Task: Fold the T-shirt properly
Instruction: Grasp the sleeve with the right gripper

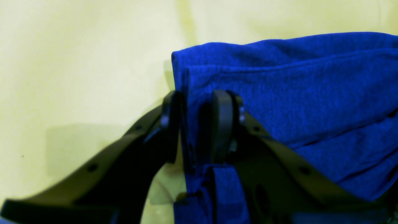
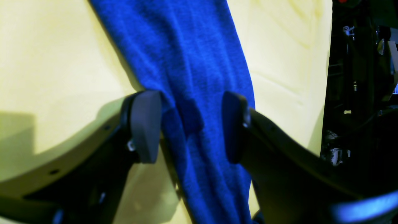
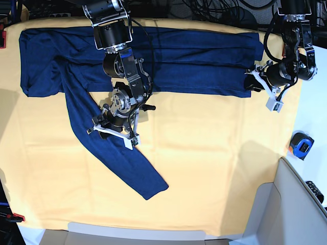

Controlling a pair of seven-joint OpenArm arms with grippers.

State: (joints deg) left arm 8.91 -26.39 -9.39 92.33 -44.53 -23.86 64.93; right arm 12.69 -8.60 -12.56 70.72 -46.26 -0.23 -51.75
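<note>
The dark navy T-shirt [image 3: 194, 56] lies folded in a long band across the far side of the yellow cloth [image 3: 214, 163]. One long sleeve [image 3: 117, 163] runs diagonally toward the front. My left gripper [image 3: 251, 81] is at the band's right end. In the left wrist view, my left gripper [image 1: 196, 124] is part open around the shirt's folded edge [image 1: 295, 87]. My right gripper [image 3: 112, 131] sits over the sleeve. In the right wrist view, my right gripper [image 2: 189, 127] is open, with one finger on each side of the sleeve [image 2: 186, 46].
A blue and black tape measure [image 3: 300, 144] lies off the cloth at the right. A pale bin [image 3: 291, 204] stands at the front right corner. Dark equipment and cables [image 2: 360, 77] stand beyond the cloth's edge. A red clamp [image 3: 2, 38] is at the far left.
</note>
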